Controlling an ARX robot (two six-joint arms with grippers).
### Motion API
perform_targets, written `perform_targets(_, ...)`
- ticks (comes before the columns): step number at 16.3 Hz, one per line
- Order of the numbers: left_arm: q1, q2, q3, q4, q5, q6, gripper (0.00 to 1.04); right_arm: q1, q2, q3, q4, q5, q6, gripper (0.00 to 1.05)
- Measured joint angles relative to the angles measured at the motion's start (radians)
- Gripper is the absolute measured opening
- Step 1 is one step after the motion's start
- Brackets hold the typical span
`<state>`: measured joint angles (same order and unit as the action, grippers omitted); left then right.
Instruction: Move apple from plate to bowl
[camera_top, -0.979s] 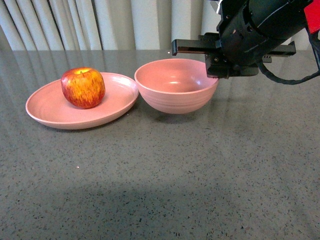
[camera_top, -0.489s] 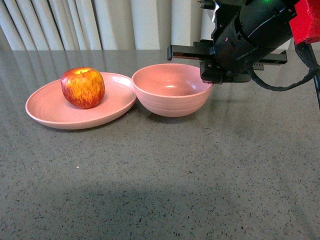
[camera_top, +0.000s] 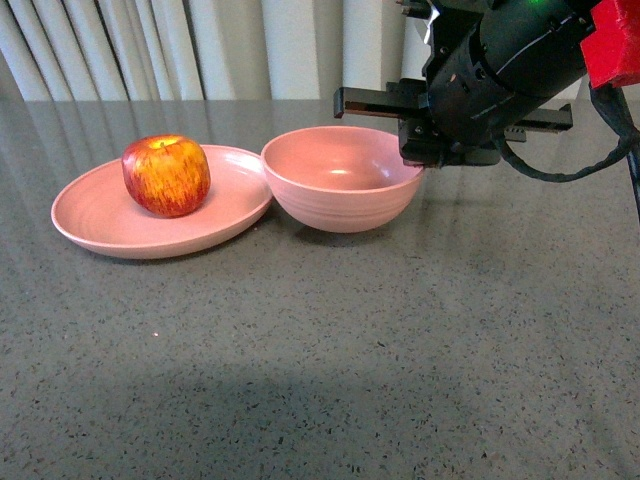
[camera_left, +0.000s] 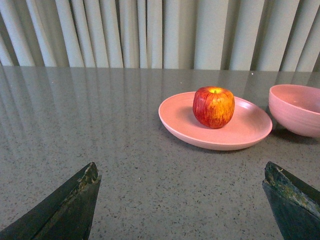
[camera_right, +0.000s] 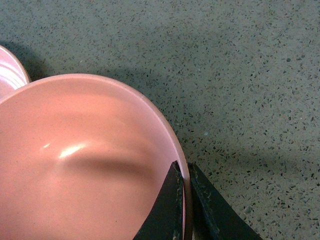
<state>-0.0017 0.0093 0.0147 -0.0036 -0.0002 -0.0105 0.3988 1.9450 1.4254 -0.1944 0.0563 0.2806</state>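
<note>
Right wrist view is showing my right claw (camera_right: 184, 168) pinching the bowl (camera_right: 75, 170) rim, so I'm risking knocking the plate (camera_right: 9, 75) just beyond it and rolling the apple (camera_top: 166, 176).

Apple (camera_top: 166, 176) on plate (camera_top: 100, 218), beside bowl (camera_top: 340, 195)

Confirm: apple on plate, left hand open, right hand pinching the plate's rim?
One point is wrong: the right hand pinches the rim of the bowl, not of the plate, as the right wrist view shows. The apple is on the plate, left hand open.
</note>
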Motion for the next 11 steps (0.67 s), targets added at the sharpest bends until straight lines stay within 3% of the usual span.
perform_targets(5,0.0,0.0,0.0,0.0,0.0,0.0,0.98,-0.007,0.006,-0.009,-0.018,0.015,0.008,0.06)
perform_targets(11,0.0,0.0,0.0,0.0,0.0,0.0,0.98,-0.007,0.007,-0.014,-0.011,0.014,0.011,0.67)
